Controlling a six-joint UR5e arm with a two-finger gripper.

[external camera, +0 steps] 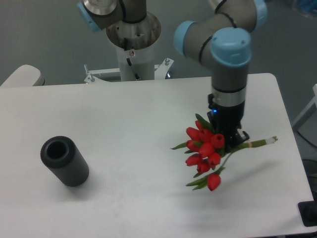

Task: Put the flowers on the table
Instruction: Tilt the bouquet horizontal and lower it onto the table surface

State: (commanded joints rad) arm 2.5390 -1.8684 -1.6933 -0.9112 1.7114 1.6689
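The bunch of red tulip buds with green leaves and long green stems [205, 151] is held above the right half of the large white, smooth tabletop with rounded corners [138, 119]. The red heads cluster toward the table's centre and front; one bud hangs lower than the rest, nearest the front edge. The bound stems run out to the right and slightly back, ending in a pale cut tip short of the table's right edge. A faint shadow shows beneath the bunch; it hangs clear of the surface.

The dark two-finger gripper [233, 136] stands tilted over the stems, just behind the flower heads, at the point where heads meet stems. Its fingertips are masked by the buds and leaves, but the jaws hold the stems. The grey arm with light blue joint caps [230, 47] rises above it and bends back toward the white pedestal base [132, 54] beyond the rear edge of the table.

Well apart, on the left half of the table, a dark grey hollow cylinder [64, 161] stands upright, open end facing up.
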